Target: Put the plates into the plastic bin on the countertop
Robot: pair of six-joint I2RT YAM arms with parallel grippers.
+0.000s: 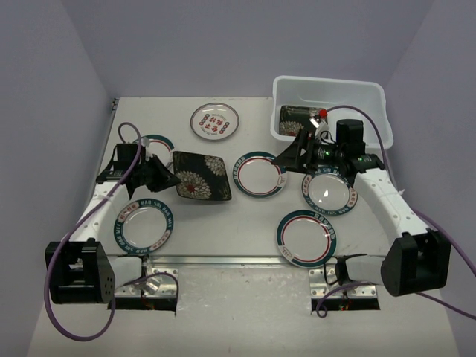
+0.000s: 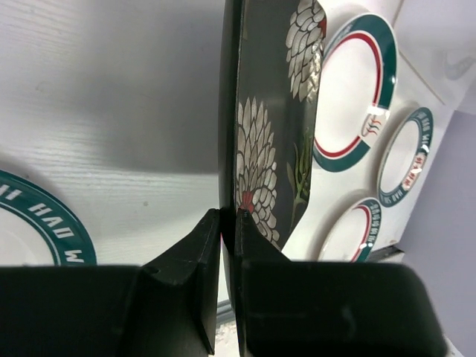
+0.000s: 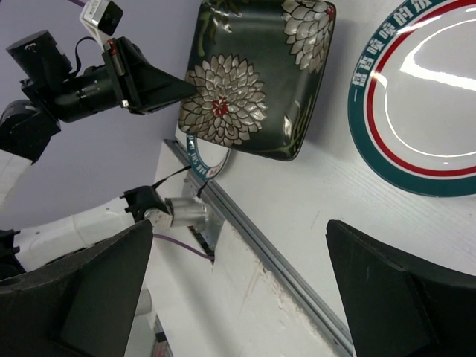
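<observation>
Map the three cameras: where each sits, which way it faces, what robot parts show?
Top external: above and behind the bases, looking down on the countertop and plastic bin; both arms show.
Left wrist: on the left arm, looking along the shut left tool clamped on the black floral plate.
Right wrist: on the right arm, looking between the fingers of the open right tool, toward the left arm.
Shared: all three show that black floral plate.

Top cam looks down on whole countertop point(image 1: 245, 242); L wrist cam close, edge-on to black floral plate point(image 2: 271, 111) at L gripper point(image 2: 228, 217); R wrist cam shares it, farther
</observation>
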